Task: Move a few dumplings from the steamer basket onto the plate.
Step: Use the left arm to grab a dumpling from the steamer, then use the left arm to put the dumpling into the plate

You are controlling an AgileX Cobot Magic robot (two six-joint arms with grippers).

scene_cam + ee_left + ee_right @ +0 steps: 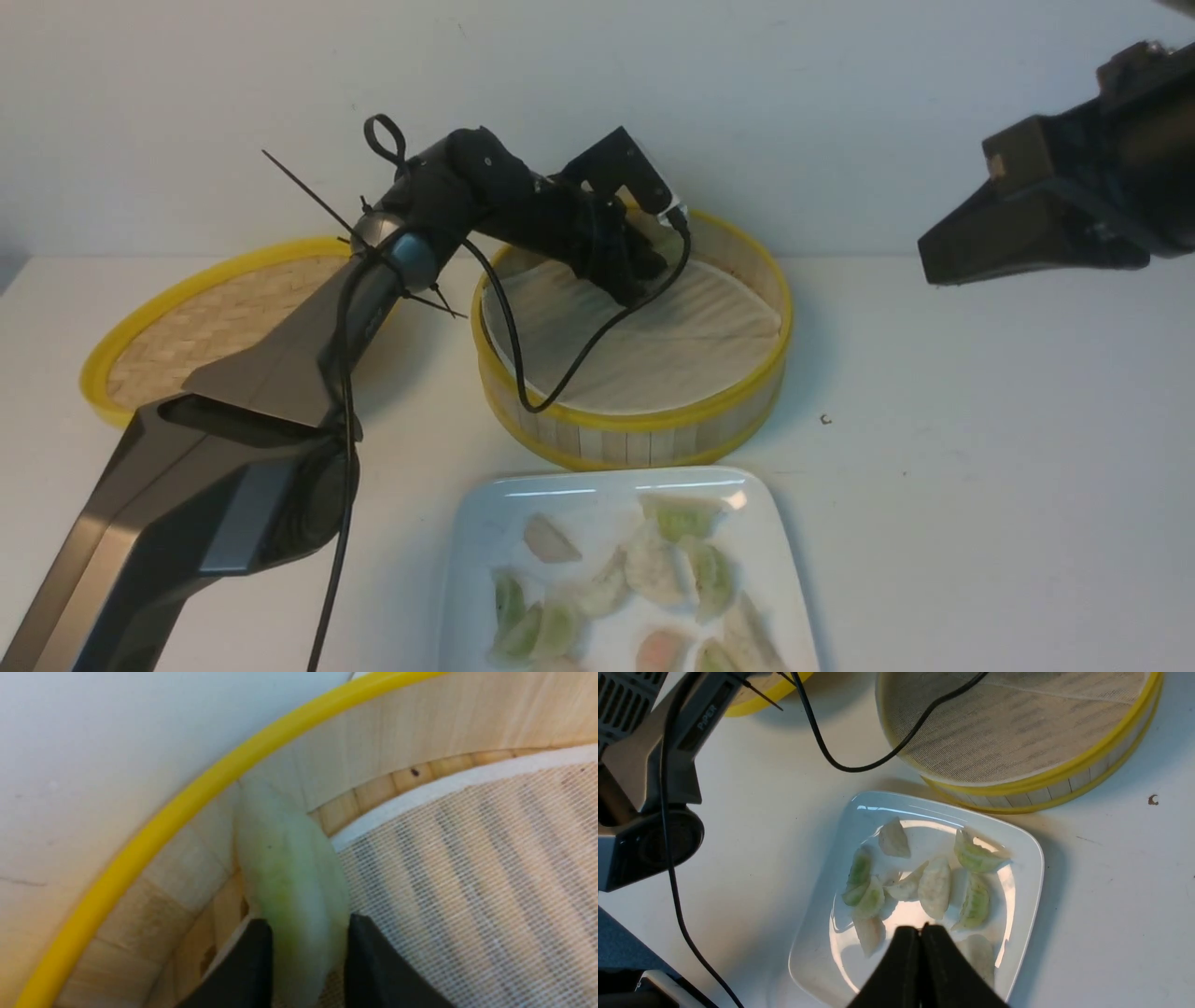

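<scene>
Pale green crescent dumpling (292,868) leans on the inner wall of the round bamboo steamer basket (653,439), mid-way across the white desk (980,485), and we see the left gripper (308,926) clamped on it, one black finger each side. Right gripper (921,928) hangs raised, pinched closed, empty. Glossy white rounded-square plate (1017,896) at the desk's near edge carries more dumplings (934,886).

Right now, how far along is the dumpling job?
Done: several dumplings already lie on the plate. In hand: the left gripper is inside the basket, fingers pressed on either side of a green dumpling by the wall. Left: lift it and carry it to the plate. The liner shows no other dumplings in the front view. The right gripper hangs shut to the right of the plate.
</scene>
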